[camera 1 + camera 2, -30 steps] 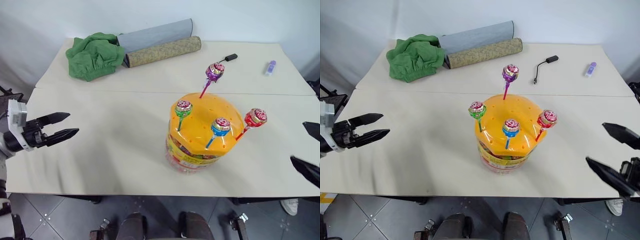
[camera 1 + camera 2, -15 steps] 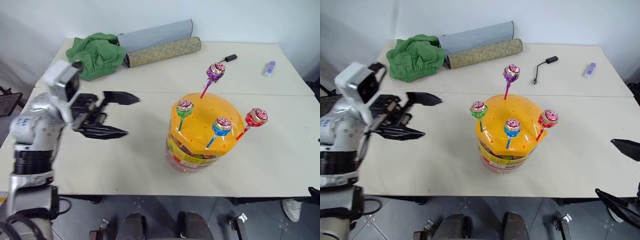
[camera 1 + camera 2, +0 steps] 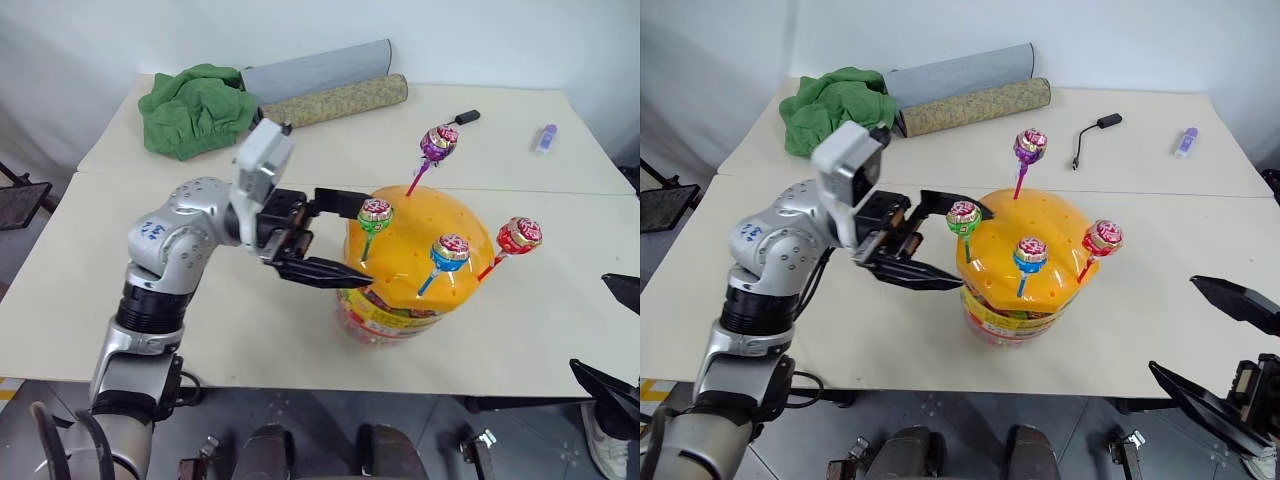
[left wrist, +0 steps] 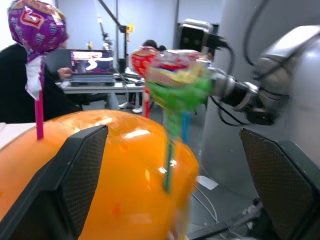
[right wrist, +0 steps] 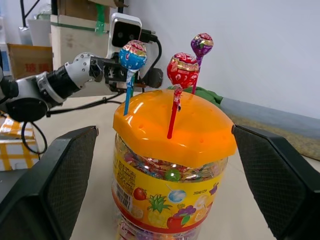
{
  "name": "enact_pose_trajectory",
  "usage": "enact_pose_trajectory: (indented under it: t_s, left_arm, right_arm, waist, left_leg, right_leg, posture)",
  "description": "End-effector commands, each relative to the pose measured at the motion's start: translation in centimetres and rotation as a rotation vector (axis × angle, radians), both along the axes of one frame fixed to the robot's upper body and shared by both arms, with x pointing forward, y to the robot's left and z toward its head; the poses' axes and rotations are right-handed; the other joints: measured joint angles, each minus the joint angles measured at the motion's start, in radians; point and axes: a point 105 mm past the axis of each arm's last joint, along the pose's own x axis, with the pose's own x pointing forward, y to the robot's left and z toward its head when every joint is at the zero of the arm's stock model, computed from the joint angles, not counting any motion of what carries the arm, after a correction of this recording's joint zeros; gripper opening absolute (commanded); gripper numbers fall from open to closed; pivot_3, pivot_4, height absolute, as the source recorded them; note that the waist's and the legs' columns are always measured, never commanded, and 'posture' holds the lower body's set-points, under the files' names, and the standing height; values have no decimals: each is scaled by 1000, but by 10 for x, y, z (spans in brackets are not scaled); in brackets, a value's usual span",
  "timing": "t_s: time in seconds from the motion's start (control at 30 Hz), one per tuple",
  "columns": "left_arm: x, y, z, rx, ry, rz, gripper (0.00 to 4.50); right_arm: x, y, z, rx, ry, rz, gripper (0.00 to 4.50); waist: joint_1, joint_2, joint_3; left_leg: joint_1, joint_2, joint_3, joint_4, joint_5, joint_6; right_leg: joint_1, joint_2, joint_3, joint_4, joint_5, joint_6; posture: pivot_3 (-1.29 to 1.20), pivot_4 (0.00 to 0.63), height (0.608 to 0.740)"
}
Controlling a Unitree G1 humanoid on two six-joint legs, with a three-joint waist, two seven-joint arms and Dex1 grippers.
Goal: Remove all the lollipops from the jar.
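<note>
The jar point(image 3: 410, 300) stands upright near the front edge of the table point(image 3: 250, 330), a little right of centre, its domed orange lid point(image 3: 425, 250) on top and the yellow-red label band below. Four lollipops stick out of the lid's holes, heads up, sticks fanning outward from the dome. The green one point(image 3: 375, 212) is at the left side, stick nearly upright; the purple one point(image 3: 438, 142) rises from the far side and leans away to the right; the blue one point(image 3: 450, 249) sits at the front, leaning right; the red one point(image 3: 518, 236) juts out over the right edge, strongly tilted.

The left gripper point(image 3: 345, 232) lies level, pointing right at the jar, fingers spread apart with the green lollipop between them, not yet pinched. The right gripper point(image 3: 1225, 345) waits high, off the table's right front corner, fingers wide apart and empty.

On the far half of the cream table lie a green cloth point(image 3: 195, 108), two rolled mats point(image 3: 320, 85), a black cable point(image 3: 455, 120) and a small purple thing point(image 3: 544, 136). A white wall stands behind; grey tiles below.
</note>
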Motion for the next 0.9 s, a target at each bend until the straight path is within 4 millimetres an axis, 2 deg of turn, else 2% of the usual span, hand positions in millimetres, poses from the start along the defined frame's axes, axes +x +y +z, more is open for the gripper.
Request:
enact_pose_trajectory:
  t_s: [0.03, 0.23, 0.33, 0.4, 0.43, 0.5, 0.57, 0.6, 0.67, 0.73, 0.77, 0.83, 0.9]
  left_arm:
    - [-10, -4, 10, 6, -34, -32, 3529]
    - [-10, 2, 19, -30, 0, -40, 1680]
    - [-9, 9, 34, -102, 63, -69, 752]
    - [-12, 17, 52, -194, 149, -124, 173]
    - [-9, 23, 63, -248, 221, -136, 12]
    - [-3, 34, 76, -311, 337, -144, 12]
    - [5, 47, 81, -346, 411, -119, 12]
    - [19, 60, 81, -373, 459, -43, 12]
    - [59, 98, 64, -393, 518, 269, 12]
    - [90, 130, 28, -258, 540, 606, 12]
    - [100, 145, 4, -140, 543, 759, 12]
    - [111, 180, -26, -37, 557, 988, 12]
    - [109, 228, -75, 217, 539, 1261, 12]
  right_arm:
    - [-4, 5, 3, -2, -27, -10, 4500]
    - [-6, 6, 0, 8, -26, -20, 4500]
    - [-5, 6, 0, 16, -33, -22, 4500]
    - [-5, 6, 1, 24, -39, -16, 4500]
    - [-5, 6, 2, 30, -42, -11, 4500]
    - [-4, 6, 3, 42, -47, -1, 4500]
    - [-3, 5, 5, 55, -54, 0, 4500]
    - [-2, 5, 7, 56, -60, 7, 4500]
    - [3, 7, 9, 55, -74, 33, 4500]
    - [6, 10, 11, 41, -89, 60, 4500]
    - [7, 11, 11, 27, -98, 74, 4500]
    - [8, 14, 11, -1, -107, 103, 4500]
    - [8, 14, 10, -43, -94, 138, 4500]
  waist:
    - [-1, 0, 0]
    - [0, 0, 0]
    - [0, 0, 0]
    - [1, 0, 0]
    - [0, 0, 0]
    - [-2, 0, 0]
    - [-3, 1, 0]
    - [-5, 1, 0]
    - [-14, 1, -1]
    - [-26, 2, -1]
    - [-27, 2, -1]
    - [-25, 2, -1]
    - [-18, 1, 0]
  left_leg:
    - [0, 0, -1, 0, 0, 0]
    - [0, 0, -5, 0, 0, 0]
    - [0, 0, -7, 1, 0, 0]
    - [0, 0, -7, 1, 0, 0]
    - [0, 0, -8, 1, 0, 0]
    - [0, 0, -9, 1, 0, 0]
    - [0, 0, -10, 1, 0, 0]
    - [1, 0, -11, 1, 0, 0]
    - [1, 0, -11, 1, 0, 0]
    - [4, -1, -11, -1, 0, 0]
    - [5, -1, -11, -2, 0, -1]
    - [5, -1, -11, -4, 0, -1]
    - [3, -1, -11, -5, 0, -1]
  right_leg:
    - [0, 0, 0, 0, 0, 0]
    - [0, 0, 0, 0, 0, 0]
    - [1, 0, 0, 0, 0, 0]
    - [1, 0, 0, 0, 0, 0]
    - [1, 0, -1, 0, 0, 0]
    - [2, 0, -1, 0, 0, 0]
    - [2, 0, -1, 0, 0, 0]
    - [3, 0, -2, 0, 0, 0]
    - [3, 0, -2, 1, 0, 0]
    - [2, 1, 1, 1, 0, 0]
    - [2, 2, 1, 1, 0, -1]
    - [1, 2, 1, 1, 0, -1]
    - [0, 2, 1, 0, 0, 0]
  posture:
    - [0, 150, 740]
    - [0, 150, 740]
    - [0, 150, 740]
    - [0, 150, 740]
    - [0, 150, 740]
    - [0, 150, 740]
    - [0, 150, 740]
    - [0, 150, 740]
    - [0, 150, 740]
    - [0, 150, 740]
    - [0, 150, 740]
    - [0, 150, 740]
    - [0, 150, 740]
